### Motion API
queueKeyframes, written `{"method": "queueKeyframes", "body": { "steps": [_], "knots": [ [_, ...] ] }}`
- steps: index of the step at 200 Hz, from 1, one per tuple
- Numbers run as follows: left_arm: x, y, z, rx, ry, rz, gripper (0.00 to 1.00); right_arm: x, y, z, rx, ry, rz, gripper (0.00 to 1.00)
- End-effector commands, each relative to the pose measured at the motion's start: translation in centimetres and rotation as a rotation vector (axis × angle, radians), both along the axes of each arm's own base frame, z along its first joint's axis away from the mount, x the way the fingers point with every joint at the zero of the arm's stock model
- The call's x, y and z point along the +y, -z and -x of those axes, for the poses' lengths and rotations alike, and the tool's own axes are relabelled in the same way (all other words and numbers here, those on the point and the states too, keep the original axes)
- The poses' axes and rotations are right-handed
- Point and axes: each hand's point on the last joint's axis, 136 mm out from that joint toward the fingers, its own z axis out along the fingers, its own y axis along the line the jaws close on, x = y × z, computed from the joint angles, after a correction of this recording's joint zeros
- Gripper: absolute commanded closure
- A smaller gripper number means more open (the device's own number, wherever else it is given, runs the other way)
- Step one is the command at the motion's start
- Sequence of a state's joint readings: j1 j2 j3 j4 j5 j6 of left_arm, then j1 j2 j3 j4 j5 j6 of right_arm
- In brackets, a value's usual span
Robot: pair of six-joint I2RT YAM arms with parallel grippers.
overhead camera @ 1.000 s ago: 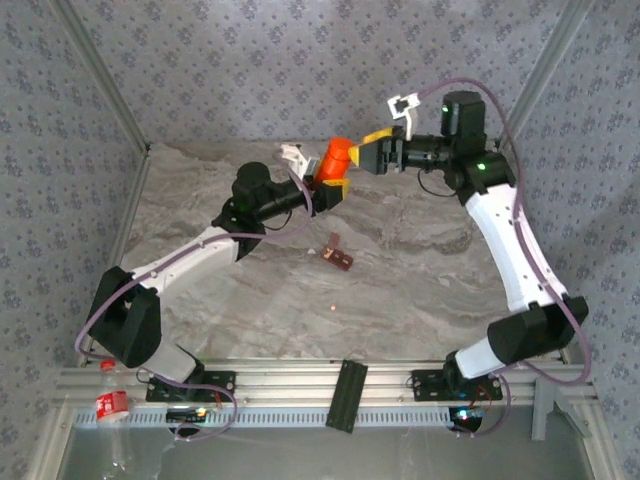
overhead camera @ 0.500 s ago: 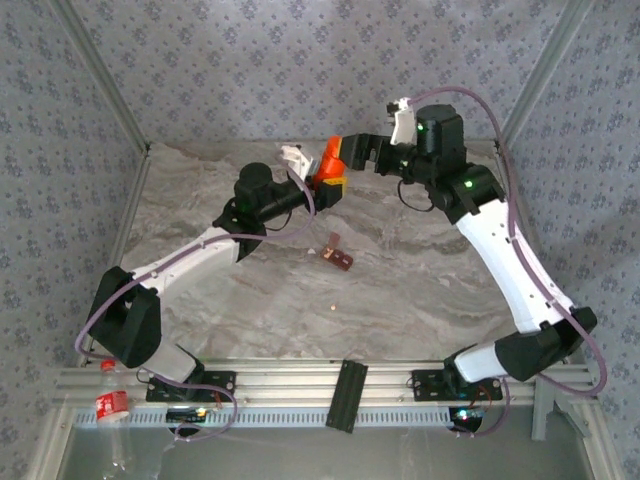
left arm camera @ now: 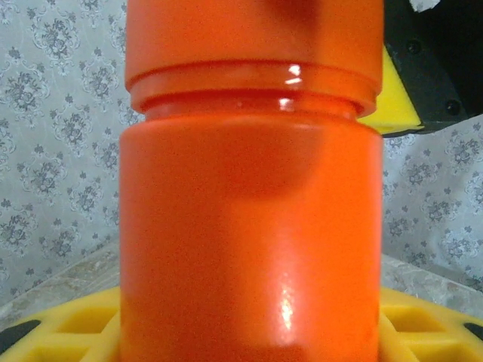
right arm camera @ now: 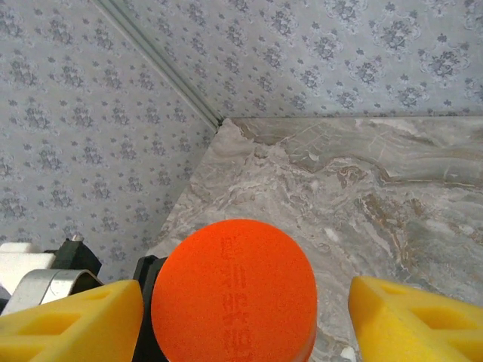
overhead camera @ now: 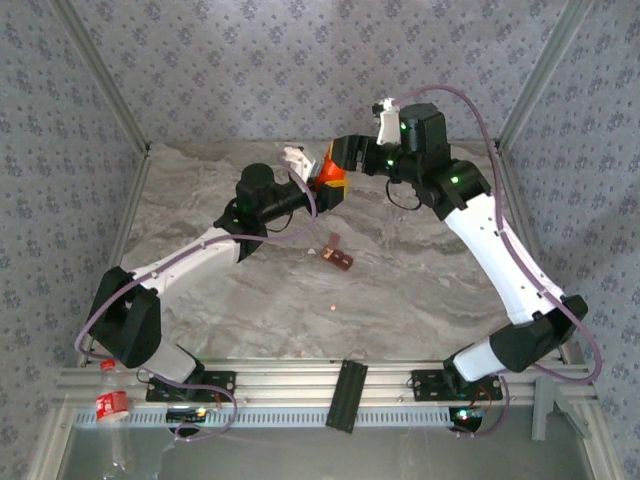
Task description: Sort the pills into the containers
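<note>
progress: early, nothing sorted | left hand (overhead camera: pixel 322 183) clamped on orange bottle (left arm camera: pixel 249 226) | right hand (right arm camera: pixel 245 302) open astride bottle's cap (right arm camera: pixel 234 279) (no grip yet) | containers (overhead camera: pixel 338 256) on table (overhead camera: pixel 430 275), bottle's near side | one pill (overhead camera: pixel 331 307) loose, farther from bottle

Your scene is evenly, softly lit; small glare spots sit on the orange bottle (left arm camera: pixel 249 226), slightly blurred close up.

Bare table (overhead camera: pixel 430 290) right of containers (overhead camera: pixel 338 257), orange bottle (overhead camera: pixel 327 171) (gripped) blocking rear centre.
</note>
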State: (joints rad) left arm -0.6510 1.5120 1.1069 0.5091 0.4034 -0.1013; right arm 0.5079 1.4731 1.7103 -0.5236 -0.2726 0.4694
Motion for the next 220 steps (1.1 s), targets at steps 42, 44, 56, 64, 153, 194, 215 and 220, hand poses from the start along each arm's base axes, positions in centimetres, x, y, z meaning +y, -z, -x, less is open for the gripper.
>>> {"method": "queueKeyframes", "body": {
  "steps": [42,44,56,64,153,194,215,220],
  "knots": [
    [-0.3,-3.3,0.6,-0.080,0.016,0.041,1.00,1.0,-1.3,0.2,-0.028,-0.041,-0.010,0.49],
    [-0.3,-3.3,0.7,-0.080,0.019,0.040,1.00,1.1,-1.3,0.3,-0.030,-0.043,-0.010,0.51],
    [-0.3,-3.3,0.6,-0.079,0.018,0.040,1.00,1.2,-1.3,0.5,-0.031,-0.060,-0.007,0.59],
    [-0.3,-3.3,0.7,-0.080,0.021,0.038,1.00,1.2,-1.3,0.6,-0.037,-0.073,0.002,0.65],
    [-0.5,-5.5,3.6,-0.059,0.190,0.135,1.00,-1.7,-2.5,2.1,-0.243,-0.595,-0.139,0.80],
    [-0.4,-5.8,3.9,-0.046,0.209,0.158,1.00,-2.1,-2.3,1.9,-0.237,-0.664,-0.174,0.89],
    [-0.1,-5.9,3.4,-0.045,0.172,0.175,1.00,-1.9,-1.8,2.0,-0.244,-0.644,-0.158,0.85],
    [-0.1,-5.9,3.2,-0.045,0.160,0.178,1.00,-1.8,-1.7,2.0,-0.238,-0.632,-0.154,0.80]
  ]
}}
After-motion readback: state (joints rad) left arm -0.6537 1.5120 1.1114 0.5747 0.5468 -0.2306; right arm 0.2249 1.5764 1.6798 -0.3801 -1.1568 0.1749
